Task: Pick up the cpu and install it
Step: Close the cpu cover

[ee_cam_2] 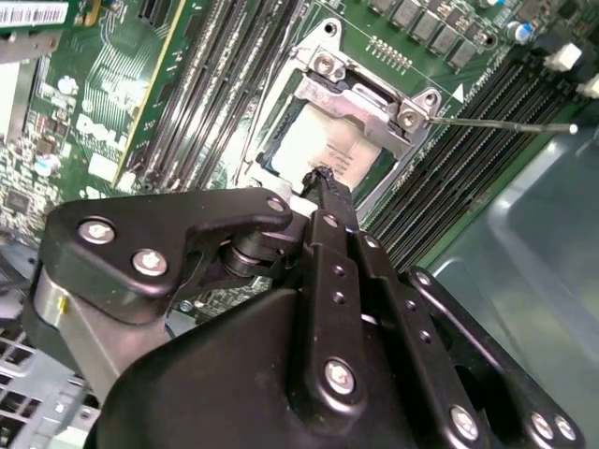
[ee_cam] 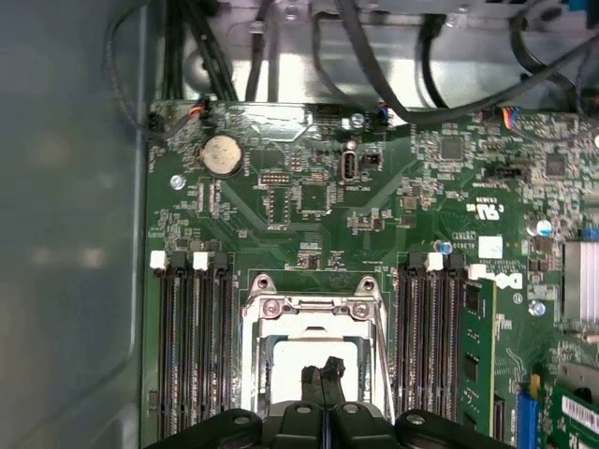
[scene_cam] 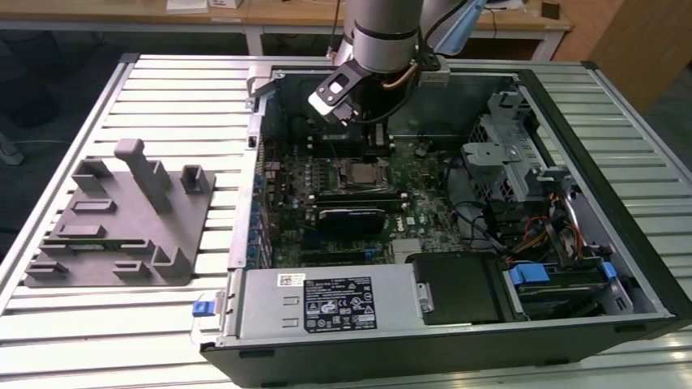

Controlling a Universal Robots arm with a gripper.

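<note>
The cpu (ee_cam_2: pixel 318 140) lies flat in the motherboard socket, its pale square top showing through the metal socket frame (ee_cam_2: pixel 365 94). In the first wrist view the cpu (ee_cam: pixel 290 365) sits inside the same frame (ee_cam: pixel 314 307). My gripper (ee_cam_2: pixel 323 178) hangs just above the chip with its black fingers pressed together and nothing between them. Its tips (ee_cam: pixel 323 371) hover over the chip's middle. In the exterior view the arm (scene_cam: pixel 373 49) reaches down into the open computer case (scene_cam: pixel 605 186) above the socket (scene_cam: pixel 362 173). A thin socket lever (ee_cam_2: pixel 505 123) sticks out sideways.
Memory slots (ee_cam: pixel 192 355) flank the socket on both sides. A black block (scene_cam: pixel 352 219) sits near the socket, with the power supply (scene_cam: pixel 324 304) at the case's front. A drive cage (scene_cam: pixel 508 154) and cables fill the exterior view's right. A grey tray with upright posts (scene_cam: pixel 119 219) stands outside the case.
</note>
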